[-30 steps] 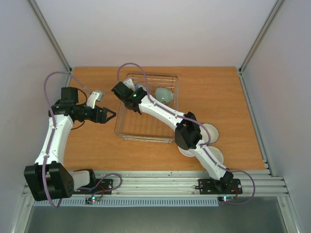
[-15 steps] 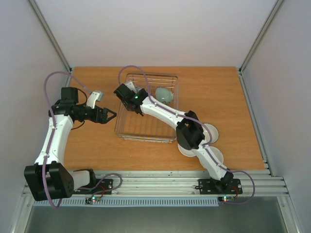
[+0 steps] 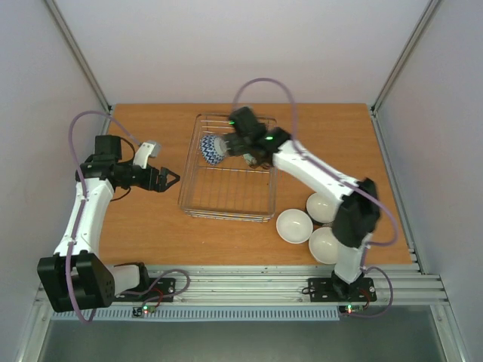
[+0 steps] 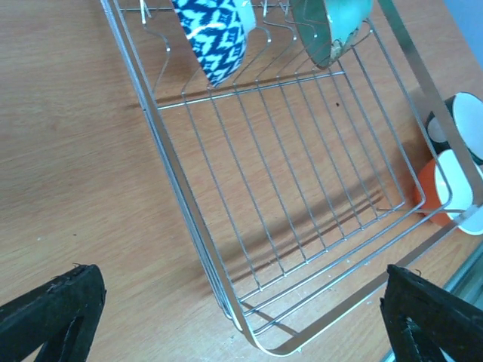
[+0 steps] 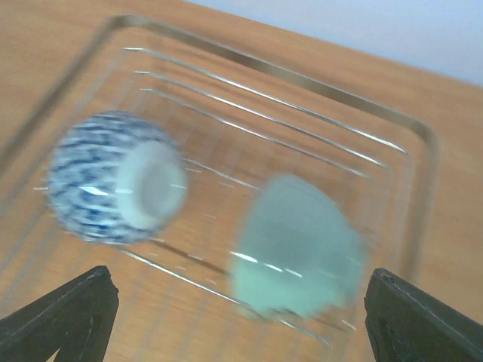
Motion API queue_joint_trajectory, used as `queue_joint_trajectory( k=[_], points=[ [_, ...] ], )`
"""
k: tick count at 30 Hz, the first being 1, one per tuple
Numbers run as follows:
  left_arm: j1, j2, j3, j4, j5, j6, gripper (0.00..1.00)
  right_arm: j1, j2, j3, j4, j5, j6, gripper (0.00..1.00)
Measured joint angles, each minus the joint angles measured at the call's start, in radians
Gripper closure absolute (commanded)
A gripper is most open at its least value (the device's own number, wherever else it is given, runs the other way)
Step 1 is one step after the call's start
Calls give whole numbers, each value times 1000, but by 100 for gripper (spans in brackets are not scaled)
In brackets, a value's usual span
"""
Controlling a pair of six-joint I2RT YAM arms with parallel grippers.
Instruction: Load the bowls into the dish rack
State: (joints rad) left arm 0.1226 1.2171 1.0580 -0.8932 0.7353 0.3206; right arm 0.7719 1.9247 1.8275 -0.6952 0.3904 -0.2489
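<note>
Orange-brown wood covers the table (image 3: 151,219), and pale walls close it on three sides. On the middle of the table lies the wire dish rack (image 3: 226,207). Two bowls are already inside it, both at its far end and both standing on their edge. One is the bowl with the blue and white pattern (image 4: 215,34), on the left side. The other is the mint green bowl (image 4: 332,26), to the right of it, with a small gap between them. The other three bowls sit on the wood just to the right of the rack, close together, with their white insides up. In the left wrist view, one of them is orange (image 4: 434,188) outside and one is dark (image 4: 460,124) outside. The third (image 3: 329,244) is nearest to the arm bases. The right gripper (image 5: 238,283) is over the far end of the rack and looks down at the two standing bowls. Its fingers are wide apart and hold nothing; this picture is blurred. The left gripper (image 3: 170,180) is over the bare wood just to the left of the rack. It is also spread wide, with nothing between the fingers.
</note>
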Motion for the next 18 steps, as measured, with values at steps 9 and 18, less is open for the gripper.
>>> queue_joint_trajectory(
  k=[9,18],
  points=[
    [0,34,45,17,-78,-41,1,-193,-357,-454,-34,51,140,15],
    [0,39,55,29,-77,-55,1,-221,-573,-840,-119,63,287,23]
  ],
)
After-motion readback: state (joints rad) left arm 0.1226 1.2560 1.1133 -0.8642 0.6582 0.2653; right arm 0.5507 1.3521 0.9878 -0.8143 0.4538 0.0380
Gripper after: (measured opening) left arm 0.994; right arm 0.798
